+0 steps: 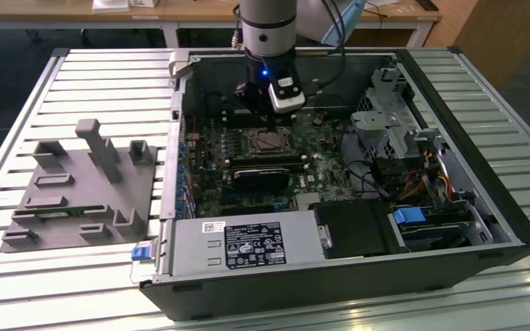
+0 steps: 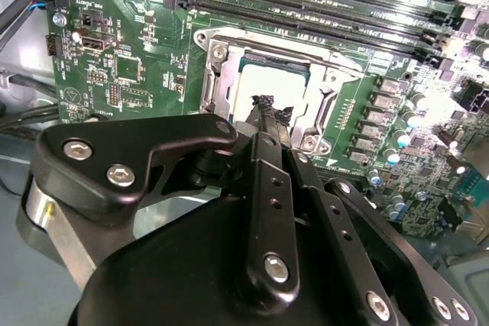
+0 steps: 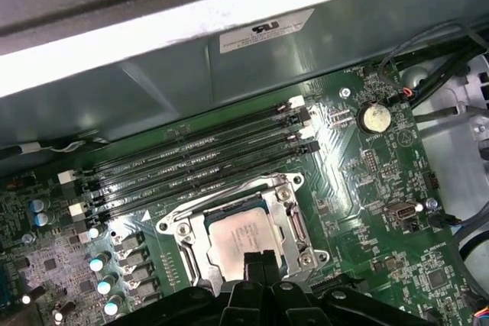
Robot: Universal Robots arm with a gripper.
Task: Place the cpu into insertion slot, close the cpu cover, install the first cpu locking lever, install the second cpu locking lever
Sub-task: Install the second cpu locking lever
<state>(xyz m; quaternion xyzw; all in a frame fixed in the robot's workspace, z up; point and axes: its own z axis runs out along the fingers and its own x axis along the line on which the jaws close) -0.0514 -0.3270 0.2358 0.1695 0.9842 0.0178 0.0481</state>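
At frame centre in the exterior view, my gripper (image 1: 270, 114), fingers pressed together, hovers just above the cpu (image 3: 243, 238), seated under its cover (image 3: 294, 223)

Cpu (image 3: 243, 240): pale matt metal face, smooth. Cpu cover (image 3: 297, 228) framing it: bright silver stamped metal, mildly glossy. Motherboard (image 3: 367, 188) around the cover: green, glossy lacquered finish. Tool (image 2: 263, 124): black matt metal with shiny silver screw heads. Slatted tabletop (image 1: 99, 76): brushed pale metal.
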